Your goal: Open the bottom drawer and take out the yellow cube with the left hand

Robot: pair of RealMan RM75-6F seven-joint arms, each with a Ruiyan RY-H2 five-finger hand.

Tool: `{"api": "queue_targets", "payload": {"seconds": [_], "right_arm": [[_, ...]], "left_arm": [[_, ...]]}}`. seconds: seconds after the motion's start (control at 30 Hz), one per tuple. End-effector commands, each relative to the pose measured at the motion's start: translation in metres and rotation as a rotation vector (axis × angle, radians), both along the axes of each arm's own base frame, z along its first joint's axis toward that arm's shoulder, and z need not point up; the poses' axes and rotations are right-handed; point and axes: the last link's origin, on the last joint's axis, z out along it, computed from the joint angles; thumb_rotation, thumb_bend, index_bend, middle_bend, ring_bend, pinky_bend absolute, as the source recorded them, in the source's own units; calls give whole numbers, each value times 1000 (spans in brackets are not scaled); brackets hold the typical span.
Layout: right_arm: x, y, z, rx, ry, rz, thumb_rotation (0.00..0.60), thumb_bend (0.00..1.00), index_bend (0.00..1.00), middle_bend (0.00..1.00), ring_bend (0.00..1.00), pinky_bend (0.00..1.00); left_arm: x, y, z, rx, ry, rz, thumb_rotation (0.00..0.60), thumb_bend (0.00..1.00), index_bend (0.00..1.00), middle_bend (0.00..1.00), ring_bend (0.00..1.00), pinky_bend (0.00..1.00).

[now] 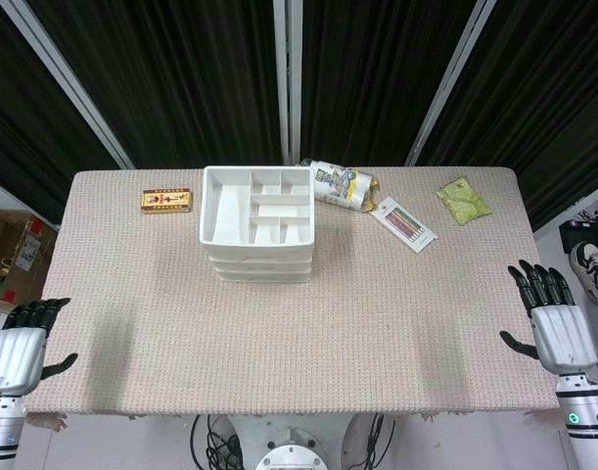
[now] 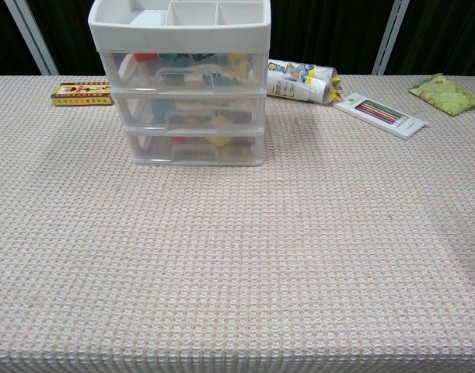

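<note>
A white three-drawer organiser [image 1: 257, 223] [image 2: 183, 81] stands at the middle back of the table, all drawers pushed in. Its bottom drawer [image 2: 194, 149] has a clear front with a handle, and a yellow cube [image 2: 219, 141] shows dimly behind it. My left hand [image 1: 20, 348] hangs at the table's left front corner, fingers spread, holding nothing. At the right edge my right hand [image 1: 553, 323] is likewise open and empty. The chest view shows neither hand.
A small yellow-and-red box [image 1: 166, 201] [image 2: 82, 94] lies left of the organiser. Right of it lie a printed bag [image 1: 343, 184] [image 2: 303, 81], a flat pack of coloured pencils [image 1: 404, 223] [image 2: 381, 114] and a green packet [image 1: 463, 200] [image 2: 445, 94].
</note>
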Motion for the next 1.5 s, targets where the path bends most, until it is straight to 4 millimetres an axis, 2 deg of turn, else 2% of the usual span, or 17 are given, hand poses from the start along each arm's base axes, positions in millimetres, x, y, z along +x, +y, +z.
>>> {"api": "queue_targets", "payload": {"seconds": [0.03, 0.2, 0.37, 0.43, 0.57, 0.7, 0.8, 0.93, 1.07, 1.23, 1.3, 1.5], "right_arm": [[2, -3, 1, -7, 0, 4, 600, 61, 0, 27, 0, 0], [2, -2, 4, -19, -3, 5, 600, 61, 0, 27, 0, 0], [-3, 4, 9, -41, -21, 3, 600, 61, 0, 28, 0, 0], [-3, 6, 11, -49, -26, 9, 600, 61, 0, 28, 0, 0], [-2, 9, 16, -59, -26, 31, 600, 61, 0, 28, 0, 0], [-2, 12, 20, -65, -26, 41, 600, 61, 0, 28, 0, 0], [-2, 14, 21, -68, -30, 37, 600, 61, 0, 29, 0, 0], [-4, 16, 21, -65, -34, 30, 600, 61, 0, 31, 0, 0], [-3, 16, 21, -65, -32, 32, 600, 61, 0, 31, 0, 0], [0, 16, 19, -63, -29, 36, 600, 60, 0, 32, 0, 0], [0, 15, 19, -64, -27, 36, 600, 61, 0, 32, 0, 0], [1, 14, 18, -63, -26, 30, 600, 61, 0, 34, 0, 0]], "left_arm": [[0, 0, -1, 17, 1, -3, 600, 49, 182, 230, 182, 205], [5, -1, 0, 36, 0, -18, 600, 42, 182, 231, 182, 205], [24, 10, -6, 25, -46, -77, 600, 24, 193, 269, 217, 243], [36, 19, -13, -6, -77, -118, 600, 32, 232, 300, 253, 335], [68, 42, -37, -119, -203, -204, 600, 78, 351, 392, 372, 595], [98, 60, -66, -247, -302, -247, 600, 136, 383, 504, 541, 885], [118, 71, -91, -350, -400, -233, 600, 159, 390, 565, 626, 975], [137, 87, -120, -450, -564, -155, 600, 214, 400, 634, 731, 1000], [157, 100, -148, -552, -803, 7, 600, 268, 380, 690, 825, 1000], [179, 115, -169, -610, -1041, 185, 600, 306, 306, 732, 867, 1000], [189, 118, -178, -636, -1191, 298, 600, 320, 280, 754, 877, 1000], [202, 122, -201, -665, -1359, 516, 600, 350, 230, 786, 892, 1000]]}}
